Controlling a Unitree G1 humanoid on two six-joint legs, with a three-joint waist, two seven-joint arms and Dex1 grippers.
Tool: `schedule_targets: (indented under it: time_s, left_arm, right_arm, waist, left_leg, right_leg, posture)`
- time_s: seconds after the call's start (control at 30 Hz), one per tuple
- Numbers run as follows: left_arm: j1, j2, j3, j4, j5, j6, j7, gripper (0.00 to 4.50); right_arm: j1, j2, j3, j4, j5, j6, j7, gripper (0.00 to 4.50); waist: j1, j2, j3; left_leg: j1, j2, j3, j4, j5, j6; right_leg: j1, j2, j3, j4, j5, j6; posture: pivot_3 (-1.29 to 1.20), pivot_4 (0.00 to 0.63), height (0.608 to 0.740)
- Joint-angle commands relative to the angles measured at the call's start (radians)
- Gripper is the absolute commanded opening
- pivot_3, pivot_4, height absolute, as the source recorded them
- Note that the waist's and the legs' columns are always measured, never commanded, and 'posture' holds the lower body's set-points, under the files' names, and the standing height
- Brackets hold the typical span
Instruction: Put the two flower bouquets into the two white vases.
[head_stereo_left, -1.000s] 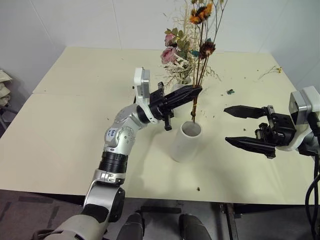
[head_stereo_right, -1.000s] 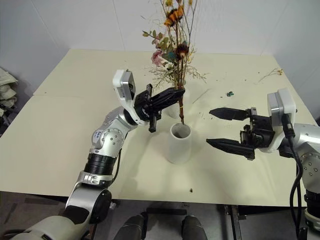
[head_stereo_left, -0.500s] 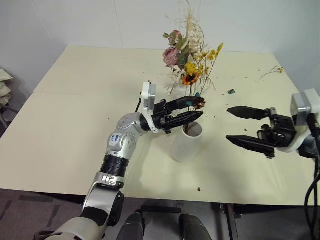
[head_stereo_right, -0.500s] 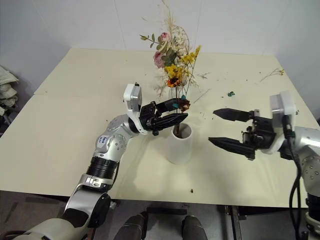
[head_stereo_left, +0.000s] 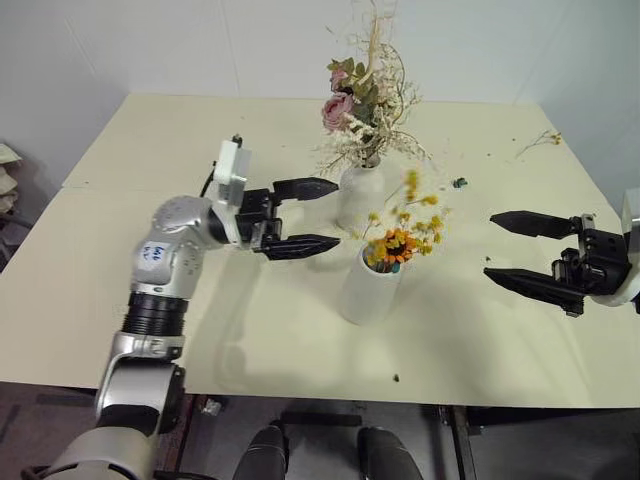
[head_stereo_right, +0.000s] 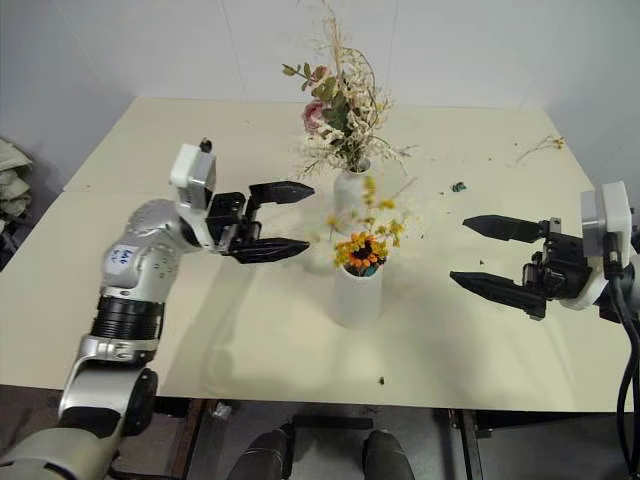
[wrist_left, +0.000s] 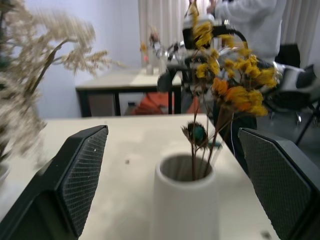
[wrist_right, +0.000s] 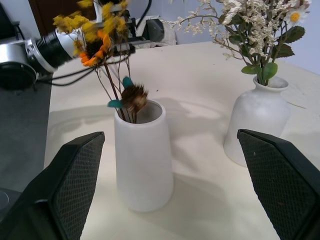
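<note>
Near the middle of the cream table (head_stereo_left: 150, 300), stands the wide-mouthed white vase (head_stereo_left: 368, 290) with the small yellow-orange bunch (head_stereo_left: 400, 240) already in it, thin stems down inside the mouth, heads leaning toward the robot's right. Just behind, sits the bottle-shaped vase (head_stereo_left: 360, 195), holding the big bouquet (head_stereo_left: 362, 105) of pink roses, pale dried sprigs and green leaves (stems gathered in the narrow neck). Close together, the two vases, but apart.

To the robot's left of the wide vase, hovers the left gripper (head_stereo_left: 298, 215), fingers spread wide and empty, pointing toward the vases, touching neither. Well off on the other side, hangs the right gripper (head_stereo_left: 525, 250), likewise spread wide and holding nothing, pointing back across the table.

Scattered over the far right of the tabletop: loose dried bits (head_stereo_left: 545, 140), a small teal scrap (head_stereo_left: 460, 183), a dark crumb (head_stereo_left: 397, 378) near the front edge. Nothing between either gripper and the vases.

Behind the table, plain white walls (head_stereo_left: 150, 45); from the left wrist camera, another desk (wrist_left: 125, 82) and a person in a light top (wrist_left: 255, 25) beyond.
</note>
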Motion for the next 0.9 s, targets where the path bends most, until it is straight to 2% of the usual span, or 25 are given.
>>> schedule_targets:
  time_s: [0.03,0.13,0.33,0.6,0.9]
  left_arm:
    - [-0.011,0.096,0.049,-0.068,-0.030,0.047,-0.035,4.47]
    - [0.044,0.222,0.074,-0.041,0.027,-0.002,-0.082,4.47]
    - [0.154,0.377,0.168,0.106,0.106,-0.147,-0.081,4.47]
    - [0.276,0.325,0.219,-0.006,0.082,-0.183,0.016,4.47]
    - [0.363,0.319,0.251,-0.070,0.061,-0.168,0.049,4.47]
  right_arm:
    - [0.002,-0.011,-0.015,0.033,-0.045,-0.069,0.027,4.50]
    - [-0.010,-0.022,-0.009,0.100,-0.106,-0.128,0.038,4.50]
    - [-0.061,-0.058,-0.011,0.268,-0.175,-0.221,0.098,4.50]
    - [-0.191,-0.058,0.024,0.532,-0.266,-0.366,0.126,4.50]
    - [-0.267,-0.049,0.060,0.637,-0.304,-0.422,0.129,4.50]
  waist:
    - [0.001,0.000,0.000]
    - [-0.001,0.000,0.000]
    - [-0.017,0.001,0.001]
    - [-0.019,0.001,0.001]
    - [-0.026,0.002,0.001]
  left_leg:
    - [0.000,0.000,0.000,0.000,0.000,0.000]
    - [0.000,0.000,0.000,-0.001,0.000,0.000]
    - [0.001,0.000,0.001,-0.002,0.000,0.000]
    - [0.002,0.001,0.001,-0.003,0.000,0.000]
    - [0.002,0.001,0.001,-0.005,0.000,0.000]
  right_leg:
    - [0.000,0.000,0.000,0.000,0.000,0.000]
    - [0.000,0.000,0.000,-0.001,0.000,0.000]
    - [0.000,0.000,0.000,0.000,-0.001,-0.001]
    - [-0.001,-0.001,0.000,0.001,-0.001,-0.002]
    - [-0.001,-0.001,0.000,0.002,-0.001,-0.003]
  posture:
    - [0.00,0.150,0.740]
    - [0.00,0.150,0.740]
    - [0.00,0.150,0.740]
    - [0.00,0.150,0.740]
    - [0.00,0.150,0.740]
